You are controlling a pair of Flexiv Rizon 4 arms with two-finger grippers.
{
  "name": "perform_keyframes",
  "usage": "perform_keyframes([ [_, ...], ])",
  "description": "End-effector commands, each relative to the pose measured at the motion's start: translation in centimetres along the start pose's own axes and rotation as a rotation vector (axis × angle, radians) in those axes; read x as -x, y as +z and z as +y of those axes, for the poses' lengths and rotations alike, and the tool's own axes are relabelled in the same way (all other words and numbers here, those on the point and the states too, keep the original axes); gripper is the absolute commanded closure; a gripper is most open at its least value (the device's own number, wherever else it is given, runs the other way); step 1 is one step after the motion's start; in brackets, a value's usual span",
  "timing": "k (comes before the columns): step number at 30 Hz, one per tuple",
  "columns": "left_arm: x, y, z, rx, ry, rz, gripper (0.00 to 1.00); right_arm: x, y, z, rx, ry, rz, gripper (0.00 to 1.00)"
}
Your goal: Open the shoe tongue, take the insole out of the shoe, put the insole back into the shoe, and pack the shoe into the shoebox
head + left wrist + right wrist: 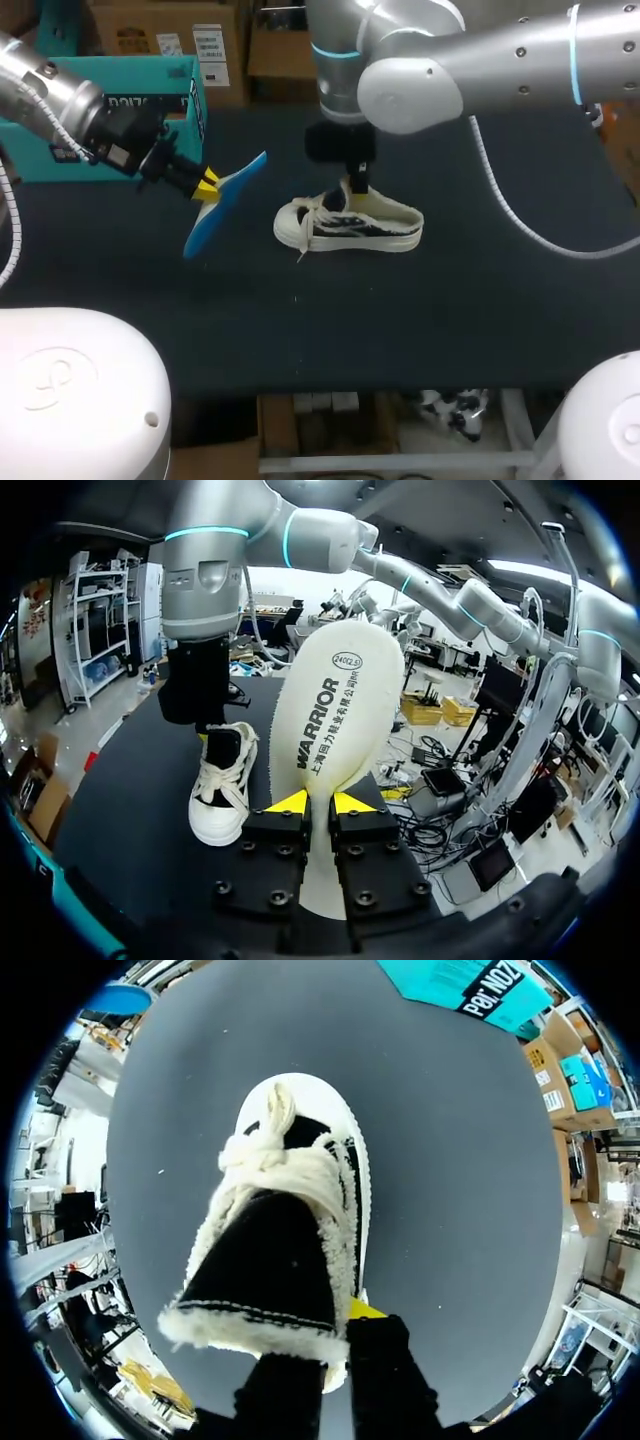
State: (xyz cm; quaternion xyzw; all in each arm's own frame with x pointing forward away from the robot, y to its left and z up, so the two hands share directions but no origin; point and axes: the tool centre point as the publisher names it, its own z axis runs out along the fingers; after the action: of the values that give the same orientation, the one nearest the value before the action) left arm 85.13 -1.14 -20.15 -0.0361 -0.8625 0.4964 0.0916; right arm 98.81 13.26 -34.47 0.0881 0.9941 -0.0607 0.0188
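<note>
Left gripper [320, 802] is pinching the insole [330, 705] by its middle, holding it above the tabletop's left half. Right gripper [356, 186] is clamping the tongue [270, 1260] of the shoe [350, 225], mid-tabletop. Insole is looking light and floppy, with both ends sticking out from the grip.

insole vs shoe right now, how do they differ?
The insole is off the table, clamped in the left gripper; the shoe stands on the table with the right gripper at its opening. The insole is thin and flat, blue on one face and cream on the other; the shoe is bulky, white with black panels and laces. The insole hangs tilted; the shoe sits level. Shared: each has a gripper at it.
</note>
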Motion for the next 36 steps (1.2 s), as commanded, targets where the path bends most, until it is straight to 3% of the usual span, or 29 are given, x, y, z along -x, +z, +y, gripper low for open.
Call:
perform_keyframes([
  [1, 1.8, -0.2, -0.2, -0.026, 0.019, 0.099, 1.00, 0.0, -0.9, -0.3, -0.008, 0.045, 0.031, 1.00],
  [9, 3.9, -0.1, -2.9, -0.114, 0.091, 0.253, 1.00, -0.2, -2.1, -2.0, 0.069, 0.234, 0.106, 1.00],
  [21, 5.7, 0.9, -9.4, -0.219, 0.227, 0.487, 1.00, -1.1, -2.8, -4.5, 0.224, 0.506, 0.189, 1.00],
  [29, 6.0, 1.1, -12.3, -0.236, 0.281, 0.582, 1.00, -2.7, -2.9, -4.5, 0.301, 0.714, 0.224, 1.00],
  [36, 6.4, 0.2, -13.3, -0.298, 0.322, 0.666, 1.00, -3.5, -3.0, -3.2, 0.311, 0.848, 0.246, 1.00],
])
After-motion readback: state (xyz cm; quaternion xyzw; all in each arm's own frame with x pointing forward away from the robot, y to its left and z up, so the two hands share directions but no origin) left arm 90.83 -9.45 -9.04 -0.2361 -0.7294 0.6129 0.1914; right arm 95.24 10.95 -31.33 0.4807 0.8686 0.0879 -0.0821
